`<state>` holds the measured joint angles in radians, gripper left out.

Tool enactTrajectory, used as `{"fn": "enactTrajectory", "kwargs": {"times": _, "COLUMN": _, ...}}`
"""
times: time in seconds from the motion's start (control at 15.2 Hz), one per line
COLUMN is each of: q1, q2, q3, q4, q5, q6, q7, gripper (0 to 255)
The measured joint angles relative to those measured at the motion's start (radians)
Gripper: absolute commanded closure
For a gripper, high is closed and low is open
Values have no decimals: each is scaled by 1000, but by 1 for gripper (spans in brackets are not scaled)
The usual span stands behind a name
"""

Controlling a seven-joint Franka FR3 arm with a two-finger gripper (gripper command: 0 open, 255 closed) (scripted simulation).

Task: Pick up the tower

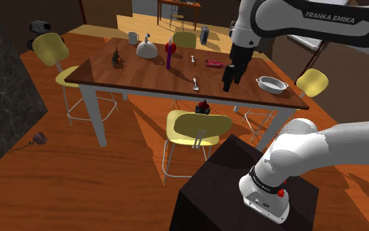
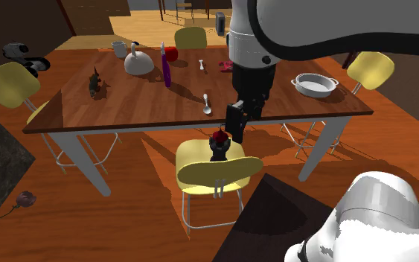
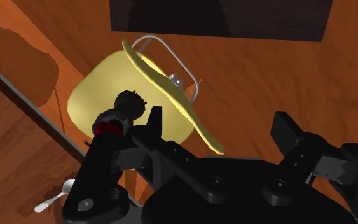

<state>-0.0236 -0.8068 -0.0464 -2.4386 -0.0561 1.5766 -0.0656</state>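
A small dark tower [image 1: 204, 105] with a red band stands on the seat of the yellow chair [image 1: 188, 123] tucked under the table's near edge. It also appears as the tower [image 2: 219, 144] in the second exterior view and the tower [image 3: 121, 111] in the wrist view. My black gripper [image 1: 231, 81] hangs open above the near edge of the table, up and to the shoulder view's right of the tower. My gripper [image 2: 238, 123] holds nothing. In the wrist view my gripper [image 3: 219, 130] has its fingers apart, with the tower beyond the left finger.
The wooden table [image 1: 143, 77] carries a small dark figure [image 1: 116, 58], a white kettle [image 1: 147, 48], a tall purple piece [image 1: 170, 56], a spoon [image 1: 195, 83], a pink item [image 1: 213, 63] and a white bowl [image 1: 271, 84]. More yellow chairs [image 1: 50, 47] surround it. My stand [image 1: 242, 190] is close to the chair.
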Motion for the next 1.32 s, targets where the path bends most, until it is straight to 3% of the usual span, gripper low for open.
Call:
{"fn": "enactTrajectory", "kwargs": {"times": 0.26, "q1": 0, "q2": 1, "q3": -53, "q4": -45, "q5": -34, "q6": 59, "q7": -84, "gripper": 0}}
{"fn": "enactTrajectory", "kwargs": {"times": 0.86, "q1": 15, "q2": 160, "q3": -299, "q4": -97, "q5": -147, "q6": 334, "q7": -454, "gripper": 0}}
{"fn": "enactTrajectory", "kwargs": {"times": 1.32, "q1": 88, "q2": 392, "q3": -492, "q4": -36, "q5": -122, "q6": 544, "q7": -766, "gripper": 0}}
